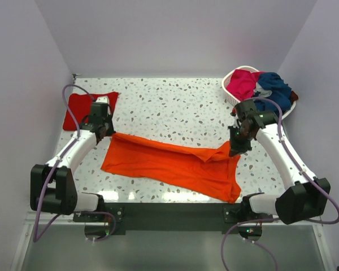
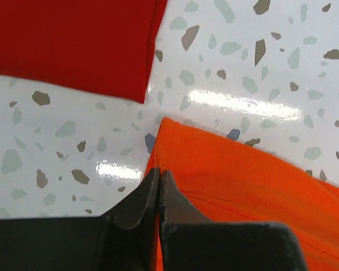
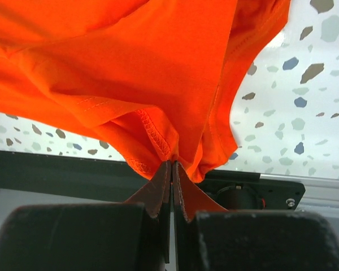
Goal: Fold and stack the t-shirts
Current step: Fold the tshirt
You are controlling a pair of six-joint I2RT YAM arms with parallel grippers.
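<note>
Speckled white tabletop, walls on three sides.

Orange t-shirt is the biggest item. It's stretched in a long band across the near middle of the tabletop, from upper left down to lower right. Most of it lies flat. The right end is bunched and pulled up off the surface, with a flap hanging down toward the near edge. Stitched hem visible at that raised end in the right wrist view.

Red t-shirt sits at the far left, folded into a flat, roughly square pad. It's close to the orange one's left corner but not touching it; a strip of bare tabletop shows between them.

White basket is at the far right corner. A magenta t-shirt is heaped in its left side and a navy t-shirt is crumpled on its right, spilling over the rim.

Left gripper is at the orange t-shirt's left corner, fingers pressed together and pinching the edge of the cloth above the tabletop.

Right gripper has its fingers pressed together on the bunched hem at the right end and holds that cloth above the tabletop.
</note>
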